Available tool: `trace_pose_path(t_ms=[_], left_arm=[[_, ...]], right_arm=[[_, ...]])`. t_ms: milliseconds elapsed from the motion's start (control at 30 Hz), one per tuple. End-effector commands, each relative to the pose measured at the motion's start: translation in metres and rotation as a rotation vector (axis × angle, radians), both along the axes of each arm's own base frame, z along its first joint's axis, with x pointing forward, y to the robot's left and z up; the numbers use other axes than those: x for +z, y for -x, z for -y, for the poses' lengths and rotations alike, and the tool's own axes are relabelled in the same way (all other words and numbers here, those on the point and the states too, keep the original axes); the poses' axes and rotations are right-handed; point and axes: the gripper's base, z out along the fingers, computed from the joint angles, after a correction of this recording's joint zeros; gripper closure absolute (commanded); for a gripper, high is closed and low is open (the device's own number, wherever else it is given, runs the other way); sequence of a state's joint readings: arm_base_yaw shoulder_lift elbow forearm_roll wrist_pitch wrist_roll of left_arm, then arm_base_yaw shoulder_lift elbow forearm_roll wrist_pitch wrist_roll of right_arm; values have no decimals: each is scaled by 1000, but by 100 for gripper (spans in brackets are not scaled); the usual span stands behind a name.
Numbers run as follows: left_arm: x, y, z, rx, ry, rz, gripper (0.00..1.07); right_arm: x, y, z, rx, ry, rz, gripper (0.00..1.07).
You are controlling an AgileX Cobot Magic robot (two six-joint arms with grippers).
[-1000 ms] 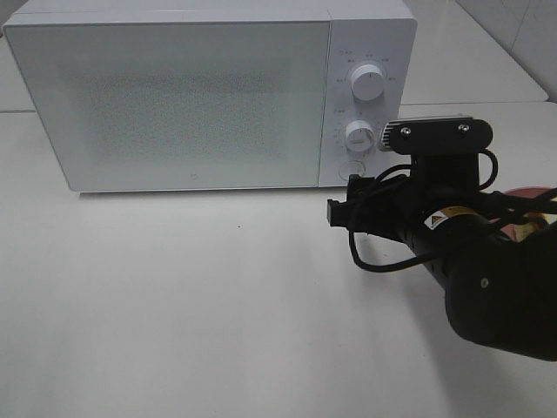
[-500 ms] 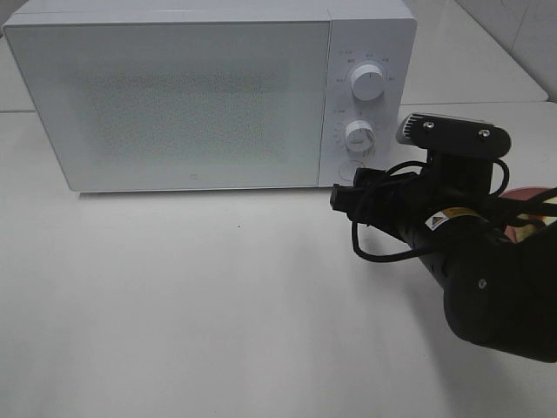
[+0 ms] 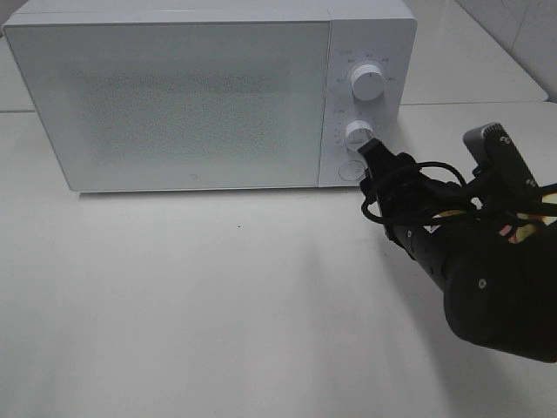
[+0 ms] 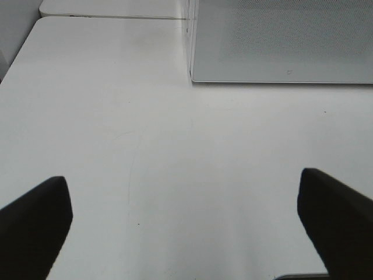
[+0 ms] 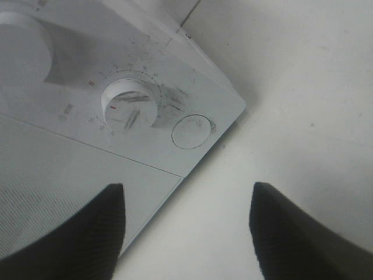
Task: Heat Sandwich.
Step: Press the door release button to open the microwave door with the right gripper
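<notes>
Right pincer (image 5: 186,186) released and empty, aimed at the microwave (image 3: 174,96) door button (image 5: 193,131), probably to pop the door. Sandwich (image 3: 523,232) sits right of the microwave, mostly hidden behind the arm. Left pincer (image 4: 182,178) released, idle.

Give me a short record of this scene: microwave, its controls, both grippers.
microwave: white, door shut, standing on table
controls: upper knob, lower knob, round button beneath
right gripper: open, empty, close to round button; contact unclear
left gripper: open, empty, above table
</notes>
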State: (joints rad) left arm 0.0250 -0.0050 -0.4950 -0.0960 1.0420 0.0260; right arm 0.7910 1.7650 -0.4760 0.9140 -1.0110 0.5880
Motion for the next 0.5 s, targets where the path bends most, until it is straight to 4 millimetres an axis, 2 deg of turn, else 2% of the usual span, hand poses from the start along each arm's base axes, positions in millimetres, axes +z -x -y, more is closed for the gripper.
trace_pose_path(t_ms=[33, 67, 167, 233, 300, 400, 500], left_arm=[[0, 3, 0, -4, 0, 29, 3], [0, 3, 0, -4, 0, 29, 3], [0, 3, 0, -4, 0, 29, 3], [0, 3, 0, -4, 0, 29, 3], [0, 3, 0, -4, 0, 29, 3], [0, 3, 0, -4, 0, 29, 3], [0, 3, 0, -4, 0, 29, 3]], right_arm=[[1, 1, -2, -58, -169, -9, 52], [0, 1, -1, -90, -239, -14, 56], [0, 1, -2, -116, -302, -25, 61], [-1, 2, -2, -144, -367, -39, 71], [-1, 2, -2, -149, -378, -39, 74], [-1, 2, -2, -165, -409, -41, 88], [-1, 2, -2, -174, -429, -42, 94]])
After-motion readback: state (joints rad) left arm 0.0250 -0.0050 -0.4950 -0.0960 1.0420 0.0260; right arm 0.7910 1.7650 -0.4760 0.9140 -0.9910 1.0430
